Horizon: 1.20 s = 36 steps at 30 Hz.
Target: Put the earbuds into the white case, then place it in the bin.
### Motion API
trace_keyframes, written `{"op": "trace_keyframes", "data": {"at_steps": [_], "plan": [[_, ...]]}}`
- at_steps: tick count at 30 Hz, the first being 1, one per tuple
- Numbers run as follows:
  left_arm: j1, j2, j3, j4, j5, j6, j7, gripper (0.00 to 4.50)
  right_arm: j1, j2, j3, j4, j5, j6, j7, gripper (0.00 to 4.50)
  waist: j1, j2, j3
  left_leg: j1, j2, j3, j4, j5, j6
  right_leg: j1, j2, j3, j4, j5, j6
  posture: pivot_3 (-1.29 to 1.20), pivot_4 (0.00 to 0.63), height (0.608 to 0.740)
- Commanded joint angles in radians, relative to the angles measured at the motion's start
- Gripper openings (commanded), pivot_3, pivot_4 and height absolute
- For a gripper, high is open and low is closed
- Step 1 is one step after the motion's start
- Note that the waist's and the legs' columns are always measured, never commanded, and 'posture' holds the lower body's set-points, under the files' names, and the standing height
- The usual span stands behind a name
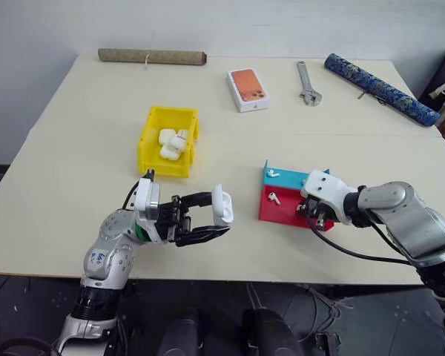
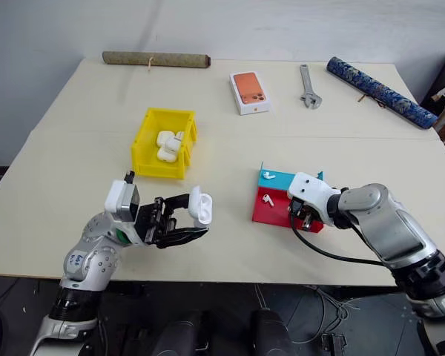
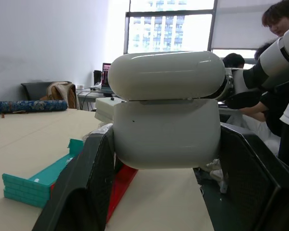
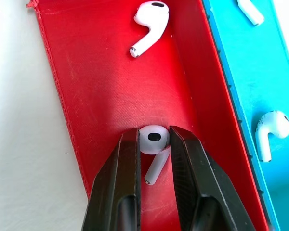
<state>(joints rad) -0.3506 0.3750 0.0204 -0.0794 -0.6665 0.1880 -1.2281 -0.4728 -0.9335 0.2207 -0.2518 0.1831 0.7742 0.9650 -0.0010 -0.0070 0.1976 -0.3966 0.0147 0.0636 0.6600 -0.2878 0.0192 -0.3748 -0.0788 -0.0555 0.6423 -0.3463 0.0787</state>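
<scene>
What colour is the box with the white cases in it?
Bright yellow bin; clearest in the left eye view.

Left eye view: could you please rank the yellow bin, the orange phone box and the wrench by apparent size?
1. yellow bin
2. orange phone box
3. wrench
The box and wrench lie farther away, so they look smaller.

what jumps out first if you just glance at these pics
The left gripper holds up a white case near the table's front edge, fingers shut on its body. Across from it, the right gripper pinches an earbud in the red half of the red-and-blue tray, with other earbuds lying loose there. Behind the left arm sits the yellow bin, holding several white cases.
</scene>
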Motion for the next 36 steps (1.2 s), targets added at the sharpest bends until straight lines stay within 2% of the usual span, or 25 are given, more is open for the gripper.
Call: {"op": "trace_keyframes", "data": {"at_steps": [1, 3, 7, 10, 16, 22, 36], "plan": [[-0.060, 0.024, 0.024, 0.023, -0.049, 0.026, -0.053, 2.78, 0.066, -0.006, -0.221, -0.054, 0.154, -0.167, 0.124, 0.46, 0.004, 0.000, 0.000, 0.000, 0.000, 0.000, 0.000, 0.000, 0.000, 0.000, 0.000, 0.000, 0.000, 0.000, 0.000, 0.00, 0.150, 0.740], [-0.089, 0.031, 0.025, 0.026, -0.122, 0.126, -0.071, 2.78, 0.142, 0.013, -0.358, -0.083, 0.294, -0.273, 0.253, 0.46, 0.004, 0.000, 0.000, -0.001, 0.000, 0.000, 0.000, 0.000, 0.001, 0.000, 0.000, -0.001, 0.000, 0.000, 0.000, 0.00, 0.150, 0.740], [-0.146, -0.010, -0.004, 0.065, -0.119, 0.135, -0.107, 2.78, 0.149, 0.198, -0.525, -0.164, 0.537, -0.281, 0.145, 0.46, -0.004, -0.001, 0.000, -0.001, 0.000, -0.002, 0.002, -0.001, 0.001, 0.002, 0.000, -0.002, 0.001, 0.001, 0.001, 0.00, 0.150, 0.740], [-0.183, -0.056, -0.007, 0.092, -0.125, 0.148, -0.108, 2.78, 0.128, 0.341, -0.528, -0.219, 0.557, -0.377, 0.048, 0.46, -0.004, -0.001, 0.000, 0.000, 0.000, -0.002, 0.003, 0.000, 0.000, 0.002, 0.000, -0.002, 0.001, 0.001, 0.001, 0.00, 0.150, 0.740], [-0.221, -0.100, -0.023, 0.100, -0.136, 0.202, -0.123, 2.78, 0.110, 0.553, -0.405, -0.234, 0.508, -0.583, 0.019, 0.46, -0.003, -0.001, 0.000, 0.000, 0.000, 0.000, 0.002, 0.000, 0.000, 0.001, 0.001, 0.000, 0.003, 0.001, 0.001, 0.00, 0.150, 0.740], [-0.245, -0.113, -0.026, 0.111, -0.133, 0.217, -0.136, 2.78, 0.085, 0.606, -0.331, -0.194, 0.461, -0.694, 0.030, 0.46, -0.002, -0.001, 0.000, 0.000, 0.000, 0.000, 0.003, 0.000, 0.000, 0.000, 0.001, 0.001, 0.004, 0.001, 0.001, 0.00, 0.150, 0.740], [-0.223, -0.140, -0.027, 0.077, -0.127, 0.211, -0.112, 2.78, 0.141, 0.603, -0.251, -0.144, 0.458, -0.772, 0.091, 0.46, -0.002, -0.001, 0.000, 0.000, 0.000, 0.000, 0.002, 0.000, 0.000, 0.000, 0.001, 0.001, 0.004, 0.001, 0.001, 0.00, 0.150, 0.740]]}}
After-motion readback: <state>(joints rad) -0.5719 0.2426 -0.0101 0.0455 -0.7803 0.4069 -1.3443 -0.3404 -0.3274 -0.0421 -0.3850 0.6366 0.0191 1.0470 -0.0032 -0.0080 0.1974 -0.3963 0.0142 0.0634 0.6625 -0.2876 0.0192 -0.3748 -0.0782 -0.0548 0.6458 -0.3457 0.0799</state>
